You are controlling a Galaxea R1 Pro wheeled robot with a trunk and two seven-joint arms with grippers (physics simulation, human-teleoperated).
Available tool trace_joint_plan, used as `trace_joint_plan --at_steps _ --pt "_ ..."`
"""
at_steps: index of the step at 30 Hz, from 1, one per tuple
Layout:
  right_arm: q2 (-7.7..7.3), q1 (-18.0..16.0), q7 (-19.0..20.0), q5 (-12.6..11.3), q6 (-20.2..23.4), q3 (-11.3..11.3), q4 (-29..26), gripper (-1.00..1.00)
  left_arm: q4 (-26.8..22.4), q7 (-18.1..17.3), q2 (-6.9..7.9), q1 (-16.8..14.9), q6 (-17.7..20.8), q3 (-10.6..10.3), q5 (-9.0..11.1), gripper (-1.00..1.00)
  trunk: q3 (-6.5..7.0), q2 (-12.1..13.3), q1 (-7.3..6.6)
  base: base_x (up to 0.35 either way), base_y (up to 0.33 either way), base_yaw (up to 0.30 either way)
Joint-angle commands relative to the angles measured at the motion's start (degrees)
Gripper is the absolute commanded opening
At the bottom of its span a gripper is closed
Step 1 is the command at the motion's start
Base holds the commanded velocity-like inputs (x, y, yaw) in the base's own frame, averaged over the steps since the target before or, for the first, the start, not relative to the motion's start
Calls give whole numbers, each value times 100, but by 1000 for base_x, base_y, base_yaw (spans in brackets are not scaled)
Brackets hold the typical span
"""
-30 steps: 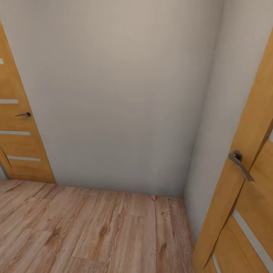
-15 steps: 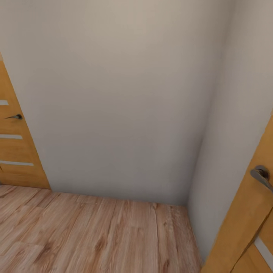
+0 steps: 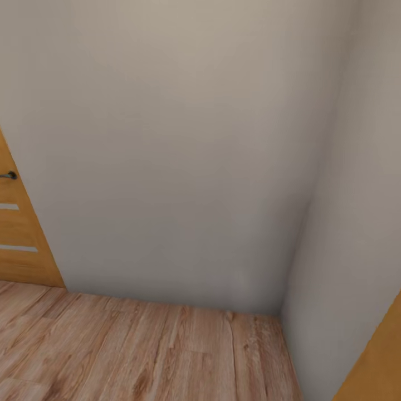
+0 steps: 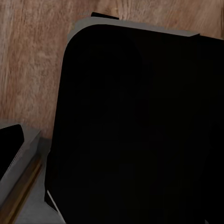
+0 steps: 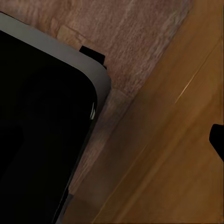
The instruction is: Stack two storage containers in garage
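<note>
Neither wrist view let me tell how the jaws stood: no fingers could be made out, so whether they were spread or pressed together cannot be told. In the left wrist view a large black rounded panel with a pale grey rim (image 4: 135, 126), probably part of the robot's own base, blocked most of the picture, with light wood-plank flooring (image 4: 32, 60) behind it. The right wrist view showed a similar black, grey-edged panel (image 5: 42, 135) over the same flooring, and beside it the flat face of an orange-brown wooden door (image 5: 182, 140).

From the head, the robot faced a plain off-white wall (image 3: 178, 145) meeting a second wall at a corner on the right, above the planks (image 3: 139, 351). A second orange-brown panelled door with pale stripes and a dark lever handle (image 3: 16, 234) sat at the left edge.

The two red-orange storage containers could not be seen; their place cannot be told. The arms were probably tucked low because the robot was in transit.

Against the earlier head pictures the whole scene had slid: the left door had retreated toward the edge, and the right door with its metal handle had dropped to a sliver at the bottom right corner. That reads as the robot driving forward, not the doors moving.
</note>
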Motion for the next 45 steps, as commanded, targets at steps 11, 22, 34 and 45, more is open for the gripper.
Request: trace_joint_plan --at_steps 11,22,34,45 --pt "3 -8 -27 26 -40 -7 17 100 -4 -2 -3 1 -13 4 34 100 -5 -2 3 321 0 212" --pt "3 -8 -28 27 -40 -7 18 100 -4 -2 -3 1 -18 4 34 100 -5 -2 3 321 0 272" --pt "3 -8 -28 27 -40 -7 18 100 -4 -2 -2 1 -18 4 34 100 -5 -2 3 321 0 272" --pt "22 -8 -44 -13 17 -40 -16 100 -4 -2 5 1 -18 4 34 100 -5 -2 3 81 0 272"
